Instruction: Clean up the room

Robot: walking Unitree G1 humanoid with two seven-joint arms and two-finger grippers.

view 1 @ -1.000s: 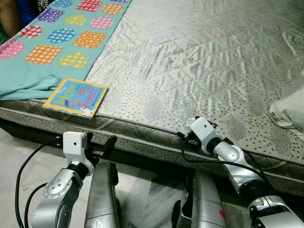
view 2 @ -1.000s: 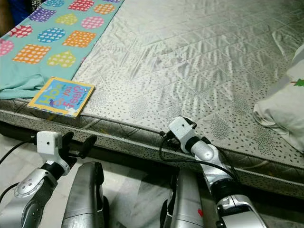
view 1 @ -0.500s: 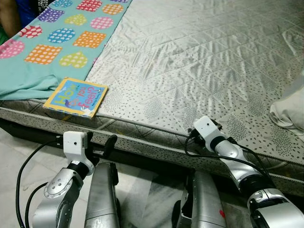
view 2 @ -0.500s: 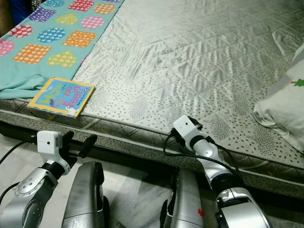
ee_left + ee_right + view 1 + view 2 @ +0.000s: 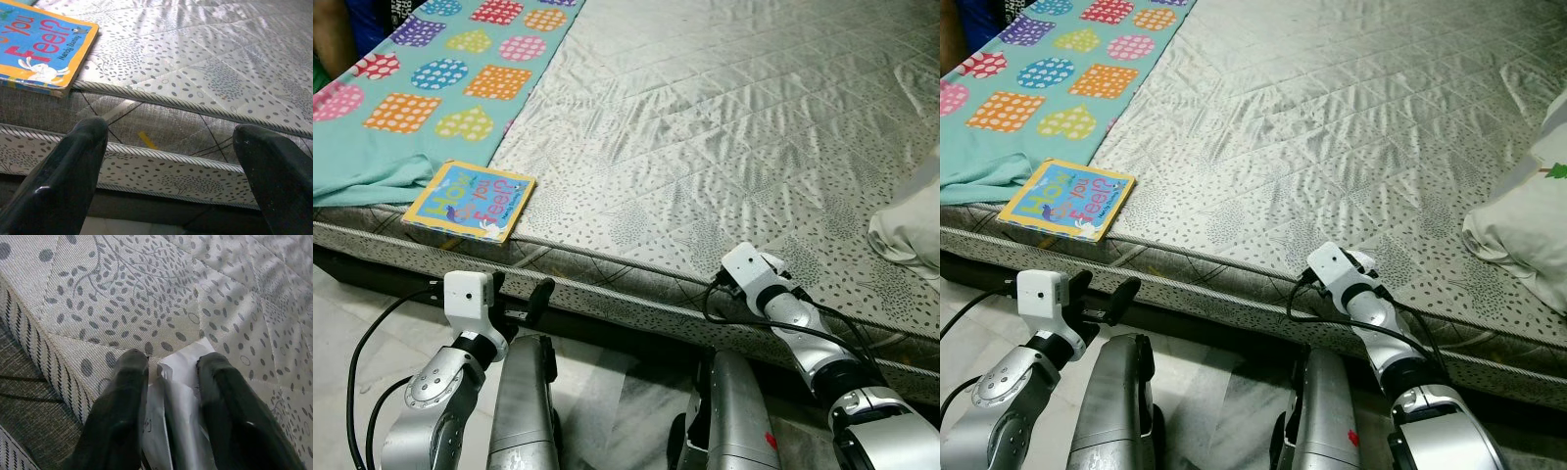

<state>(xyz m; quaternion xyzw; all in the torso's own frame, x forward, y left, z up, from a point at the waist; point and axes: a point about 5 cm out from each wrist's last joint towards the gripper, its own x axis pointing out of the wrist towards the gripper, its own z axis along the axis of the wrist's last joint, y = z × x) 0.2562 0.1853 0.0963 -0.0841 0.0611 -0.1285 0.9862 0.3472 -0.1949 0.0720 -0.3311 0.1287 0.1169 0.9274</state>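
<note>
Right pincer (image 5: 171, 396) has its two black fingers (image 5: 120, 406) pinching a crumpled white scrap of paper or wrapper (image 5: 178, 396), right over the near edge of the bed's silver-grey quilted mattress (image 5: 724, 147). From the head cameras you mostly see the white wrist block (image 5: 1332, 266) sitting on the piped mattress edge, so the wrist view is the one that tells you anything.

Honestly the grip looks sketchy to me. The scrap is thin and floppy, and it bulges out between the fingers, so I can't tell how much is actually clamped. If the arm lifts fast, my guess is it slides out and lands on the pale tiled floor (image 5: 607, 392) or in the gap by the bed frame, which would be a pain to fish out. The fingertips are also right down near the patterned fabric, so they could snag the cover and drag it up along with the scrap.

Left pincer (image 5: 514, 294) is spread wide and holding nothing, parked below the mattress side. Just above it, a colourful square children's board book (image 5: 470, 201) sits at the bed edge with a corner a bit over the lip. If that arm swings up carelessly, it could clip the book and knock it off.

Further out there's a teal blanket with bright spotted patches (image 5: 431, 88) on the left part of the bed, and a white pillow (image 5: 1528, 211) at the right edge, both well apart from the action.
</note>
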